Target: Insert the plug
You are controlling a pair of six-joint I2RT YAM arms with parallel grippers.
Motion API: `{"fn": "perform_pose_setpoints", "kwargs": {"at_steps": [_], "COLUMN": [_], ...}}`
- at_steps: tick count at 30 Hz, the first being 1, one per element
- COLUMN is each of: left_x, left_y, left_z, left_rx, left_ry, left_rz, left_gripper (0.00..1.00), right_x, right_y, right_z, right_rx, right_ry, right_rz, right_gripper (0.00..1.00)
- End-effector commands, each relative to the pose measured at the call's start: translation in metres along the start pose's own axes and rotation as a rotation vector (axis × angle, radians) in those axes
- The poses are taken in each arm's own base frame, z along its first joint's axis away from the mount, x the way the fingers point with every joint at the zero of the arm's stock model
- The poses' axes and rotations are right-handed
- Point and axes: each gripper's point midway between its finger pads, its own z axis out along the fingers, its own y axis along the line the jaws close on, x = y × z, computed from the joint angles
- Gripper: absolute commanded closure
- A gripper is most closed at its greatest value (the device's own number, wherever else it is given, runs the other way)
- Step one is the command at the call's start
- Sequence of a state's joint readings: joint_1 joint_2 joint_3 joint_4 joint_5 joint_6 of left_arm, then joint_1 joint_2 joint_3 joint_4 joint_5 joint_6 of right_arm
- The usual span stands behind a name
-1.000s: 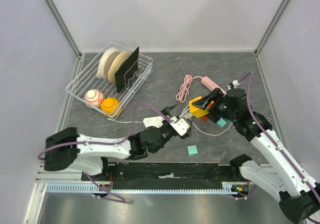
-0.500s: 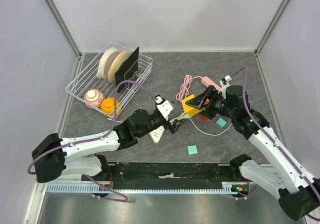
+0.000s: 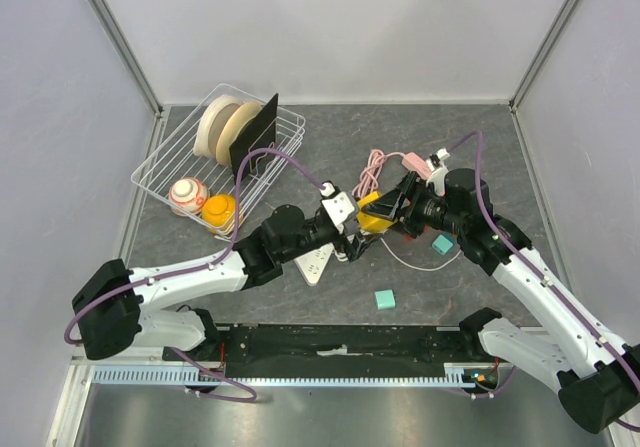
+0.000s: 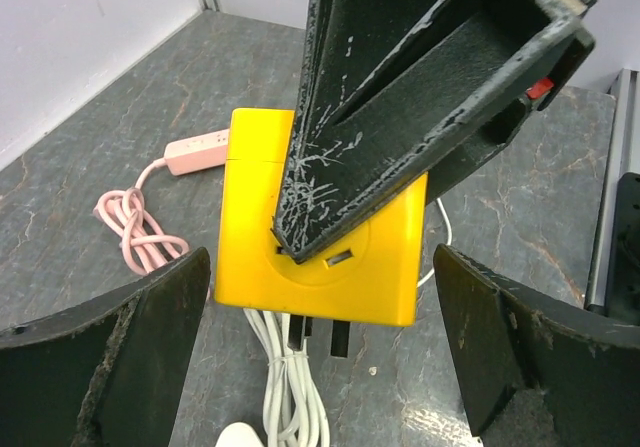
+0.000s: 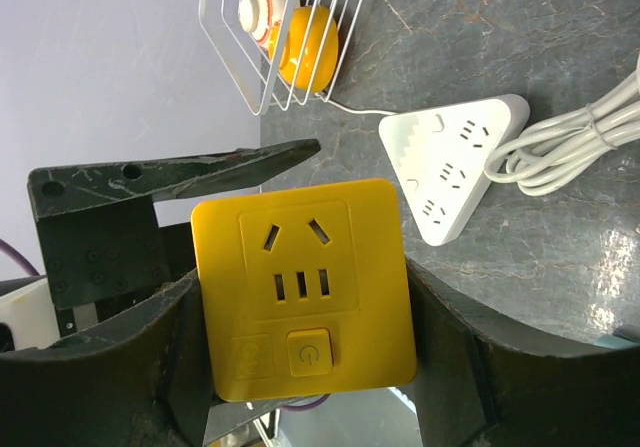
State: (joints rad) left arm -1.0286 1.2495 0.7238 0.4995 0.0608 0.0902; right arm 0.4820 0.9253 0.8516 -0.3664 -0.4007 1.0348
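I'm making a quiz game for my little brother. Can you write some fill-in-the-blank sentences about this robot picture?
1. The right gripper is shut on a plug cube whose colour is ____.
2. The left gripper has its jaws ____, one on each side of the cube.
3. The white power strip on the table is shaped like a ____.
4. The coiled cord on the table is coloured ____.

Missing words: yellow, open, triangle, pink.
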Motion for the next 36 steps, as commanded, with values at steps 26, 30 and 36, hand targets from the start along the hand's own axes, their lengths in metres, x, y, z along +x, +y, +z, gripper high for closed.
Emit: {"fn": "perform_pose_setpoints", "kwargs": {"at_steps": [26, 30, 36], "left_x": [-0.016, -0.016, -0.023], "left_y": [-0.008, -0.001, -0.006], "left_z": [-0.014, -0.028, -0.049], "left_rx": [0.121, 0.185, 0.328], "left_ry": [-0.092, -0.102, -0.123], "left_rz": [-0.26, -0.37, -0.467], "left_gripper": [0.98, 0.98, 0.98], "right_x": [-0.009, -0.019, -0.011], "right_y": [0.05, 0.065, 0.078], "right_z": [-0.008, -0.019, -0.032], "right_rx": [-0.161, -0.2, -0.302], "right_ry": [-0.048, -0.095, -0.073], "right_rz": [-0.309, -0.512, -0.837], "right_gripper": [0.15, 0.04, 0.02]}}
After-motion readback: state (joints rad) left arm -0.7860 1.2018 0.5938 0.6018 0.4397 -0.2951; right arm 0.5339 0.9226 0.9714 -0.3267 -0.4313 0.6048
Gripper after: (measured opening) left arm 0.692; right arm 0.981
